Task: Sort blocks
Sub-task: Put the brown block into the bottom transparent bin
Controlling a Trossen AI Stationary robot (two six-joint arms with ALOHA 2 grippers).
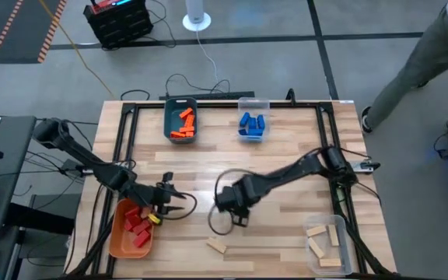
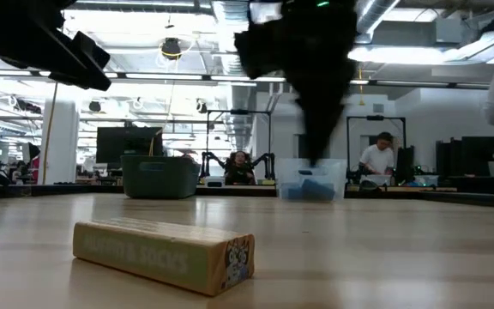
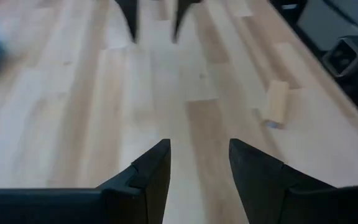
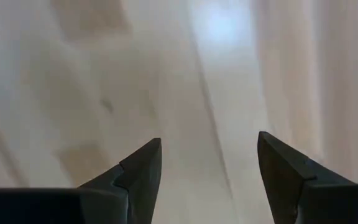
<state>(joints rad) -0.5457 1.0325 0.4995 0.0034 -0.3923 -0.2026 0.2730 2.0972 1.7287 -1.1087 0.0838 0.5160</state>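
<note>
Right claw (image 1: 232, 211) gapes empty over bare counter (image 1: 286, 167); last wooden block (image 1: 217, 246) lies just beside it, needs reaching; left claw (image 1: 183, 204) apart, idle

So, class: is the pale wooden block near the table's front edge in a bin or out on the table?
Out: the pale block lies flat on the bare table.

Raised lettering along the long side of the pale wooden block (image 2: 163, 254), partly legible, apparently ending in "SOCKS"; small printed figure on its end face, unreadable.
</note>
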